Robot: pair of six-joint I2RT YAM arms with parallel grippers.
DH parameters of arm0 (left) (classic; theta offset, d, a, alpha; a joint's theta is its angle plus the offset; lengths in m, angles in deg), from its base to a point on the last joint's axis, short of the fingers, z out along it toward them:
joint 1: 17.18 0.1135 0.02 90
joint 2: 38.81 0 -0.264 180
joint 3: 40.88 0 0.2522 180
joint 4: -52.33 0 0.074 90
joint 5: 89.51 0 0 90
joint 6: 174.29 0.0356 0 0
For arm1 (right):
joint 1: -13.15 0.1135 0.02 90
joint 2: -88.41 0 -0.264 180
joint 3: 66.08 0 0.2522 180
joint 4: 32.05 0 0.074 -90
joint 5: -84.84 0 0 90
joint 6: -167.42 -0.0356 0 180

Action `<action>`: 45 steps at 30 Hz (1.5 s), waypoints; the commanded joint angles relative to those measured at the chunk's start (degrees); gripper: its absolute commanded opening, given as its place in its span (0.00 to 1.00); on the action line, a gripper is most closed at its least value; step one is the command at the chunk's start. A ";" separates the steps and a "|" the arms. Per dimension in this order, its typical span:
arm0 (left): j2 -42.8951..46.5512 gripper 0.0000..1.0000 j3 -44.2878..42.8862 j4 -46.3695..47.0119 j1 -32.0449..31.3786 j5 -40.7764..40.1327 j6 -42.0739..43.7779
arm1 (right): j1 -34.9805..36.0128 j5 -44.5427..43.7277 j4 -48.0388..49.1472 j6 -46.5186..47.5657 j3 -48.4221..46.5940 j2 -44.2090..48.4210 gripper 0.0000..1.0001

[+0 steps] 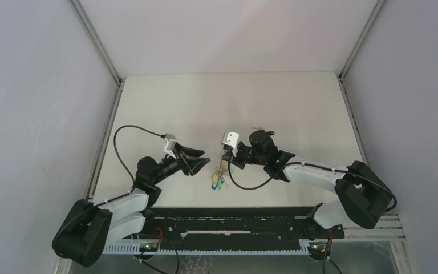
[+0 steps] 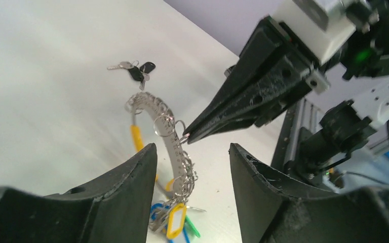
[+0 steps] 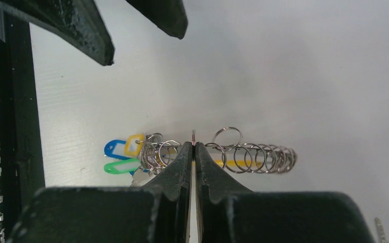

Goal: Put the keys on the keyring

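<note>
The keyring [image 2: 163,126] is a curved silvery loop strung with many small rings, held up off the table. My right gripper [image 3: 193,146] is shut on one thin ring of it; the coiled loop [image 3: 256,158] runs across behind the tips. Keys with yellow, blue and green tags [image 2: 176,223] hang bunched at its lower end, also in the right wrist view [image 3: 124,154] and the top view [image 1: 217,182]. A black-headed key [image 2: 138,72] lies apart on the table. My left gripper [image 2: 192,149] is open, its fingers short of the keyring, not touching it.
The two grippers [image 1: 197,162] [image 1: 226,156] meet near the table's front middle. A black rail [image 1: 228,220] runs along the near edge. White walls enclose the table on three sides.
</note>
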 commanded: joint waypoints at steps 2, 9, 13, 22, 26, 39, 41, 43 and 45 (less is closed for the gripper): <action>2.96 0.58 -1.09 -0.90 -1.74 -1.97 13.34 | -2.74 5.93 3.91 -2.30 -0.63 4.85 0.00; -5.13 0.51 -2.45 13.19 -1.78 4.64 11.50 | -5.48 12.77 11.20 -5.17 1.38 7.65 0.00; -9.54 0.46 -5.56 18.09 -1.77 9.10 11.60 | -7.19 17.19 13.50 -5.94 1.74 8.15 0.00; -12.32 0.37 -9.89 17.80 -3.23 14.72 17.99 | -8.92 23.96 16.75 -6.24 1.73 7.76 0.00; -13.10 0.37 -9.57 17.74 -3.27 17.53 21.07 | -9.09 25.70 16.86 -6.16 1.77 7.95 0.00; -12.83 0.33 -9.52 17.82 -4.37 18.39 25.97 | -9.19 27.96 17.79 -6.25 1.73 7.97 0.00; -13.05 0.32 -9.68 17.82 -4.60 18.21 25.79 | -9.19 28.10 17.96 -6.40 1.70 8.06 0.00; -13.30 0.32 -9.90 17.85 -4.85 18.09 25.62 | -9.10 28.36 18.26 -6.57 1.67 7.92 0.00; -13.57 0.31 -10.31 17.87 -5.11 18.02 25.21 | -9.09 28.83 18.78 -6.79 1.69 7.57 0.00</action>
